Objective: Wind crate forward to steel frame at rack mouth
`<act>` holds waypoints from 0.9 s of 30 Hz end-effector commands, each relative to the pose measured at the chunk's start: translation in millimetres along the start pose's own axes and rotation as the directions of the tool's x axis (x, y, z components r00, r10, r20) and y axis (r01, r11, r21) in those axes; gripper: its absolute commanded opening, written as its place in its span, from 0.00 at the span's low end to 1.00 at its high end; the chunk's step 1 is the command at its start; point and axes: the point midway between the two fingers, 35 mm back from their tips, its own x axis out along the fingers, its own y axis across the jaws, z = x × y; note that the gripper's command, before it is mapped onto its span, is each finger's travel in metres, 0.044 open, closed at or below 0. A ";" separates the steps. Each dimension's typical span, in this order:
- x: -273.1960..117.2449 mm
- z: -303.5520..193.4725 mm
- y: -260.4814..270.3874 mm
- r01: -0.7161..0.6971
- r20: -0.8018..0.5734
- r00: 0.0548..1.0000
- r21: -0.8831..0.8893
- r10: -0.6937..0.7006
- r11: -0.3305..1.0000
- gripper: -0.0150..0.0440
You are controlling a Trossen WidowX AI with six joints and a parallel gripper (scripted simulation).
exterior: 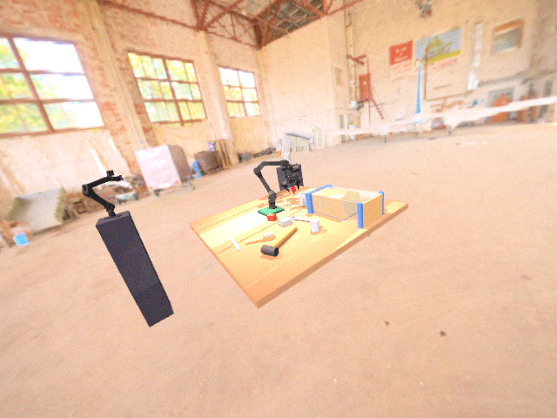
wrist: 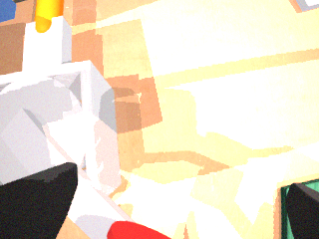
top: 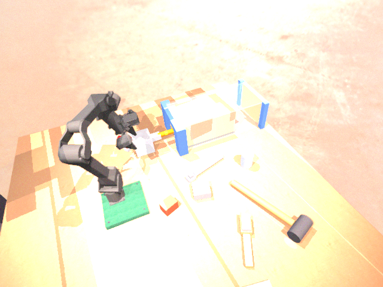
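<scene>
Red shows at the bottom edge of my wrist view, the grip of the winch handle [top: 119, 137] [exterior: 293, 191] [wrist: 135, 231], and my gripper [top: 133, 140] [exterior: 292, 185] [wrist: 186, 187] is wide apart with the red grip between its fingers, one black tip lower left, the other lower right! The handle's pale arm lies across the winch [top: 143, 142] [wrist: 100, 144], left of centre in the top view; a yellow strap [top: 166, 133] [wrist: 48, 12] runs from there to the blue frame [top: 181, 140] [exterior: 309, 203], and behind it, right of centre, sits the crate [top: 208, 123] [exterior: 335, 202], looking flat inside the clear-panelled cubby [top: 263, 115] [exterior: 360, 214]
</scene>
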 end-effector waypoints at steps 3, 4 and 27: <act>-40.5 18.0 0.7 -0.006 0.002 1.000 0.001 0.006 1.000 1.00; -45.3 19.9 0.1 -0.006 0.002 1.000 0.001 0.006 1.000 1.00; -97.0 23.3 -40.5 -0.191 0.006 0.981 -0.035 0.192 0.981 1.00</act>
